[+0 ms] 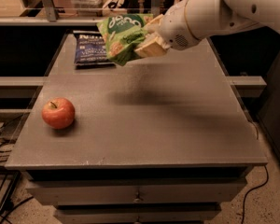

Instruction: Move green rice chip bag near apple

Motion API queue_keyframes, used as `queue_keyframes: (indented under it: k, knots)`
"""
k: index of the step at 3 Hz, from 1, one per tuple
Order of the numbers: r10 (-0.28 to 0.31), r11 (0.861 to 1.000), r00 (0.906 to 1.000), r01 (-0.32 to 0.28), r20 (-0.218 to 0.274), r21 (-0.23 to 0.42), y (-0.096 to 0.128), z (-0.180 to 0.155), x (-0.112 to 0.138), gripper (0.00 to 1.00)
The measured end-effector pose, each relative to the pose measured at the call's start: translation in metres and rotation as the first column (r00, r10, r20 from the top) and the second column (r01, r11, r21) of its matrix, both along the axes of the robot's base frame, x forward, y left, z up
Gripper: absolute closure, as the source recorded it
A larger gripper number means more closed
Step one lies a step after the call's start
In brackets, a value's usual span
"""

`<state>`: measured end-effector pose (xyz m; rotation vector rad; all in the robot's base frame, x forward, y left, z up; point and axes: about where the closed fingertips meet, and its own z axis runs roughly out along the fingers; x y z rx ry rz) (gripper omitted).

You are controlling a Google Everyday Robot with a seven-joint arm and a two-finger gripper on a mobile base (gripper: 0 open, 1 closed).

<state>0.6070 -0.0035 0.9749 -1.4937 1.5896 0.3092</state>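
Note:
The green rice chip bag (122,36) hangs in the air above the back middle of the grey table (177,129), tilted, with its shadow on the tabletop below. My gripper (147,40) comes in from the upper right and is shut on the bag's right edge. The red apple (58,113) sits on the table near the front left, well apart from the bag and the gripper.
A dark blue snack bag (89,49) lies flat at the table's back left, partly behind the lifted green bag. A shelf with clutter runs behind the table. Drawers sit under the tabletop, and cables lie on the floor at the left.

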Motion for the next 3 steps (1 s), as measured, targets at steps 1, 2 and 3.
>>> queue_keyframes:
  k: [1, 2, 3]
  knots:
    - [0.095, 0.995, 0.9954, -0.095, -0.004, -0.004, 0.016, 0.005, -0.012, 1.0]
    - [0.232, 0.971, 0.9678, -0.236, -0.097, -0.033, 0.034, -0.021, -0.022, 1.0]
    - [0.336, 0.934, 0.9122, -0.354, -0.234, -0.037, 0.048, -0.06, -0.037, 1.0]
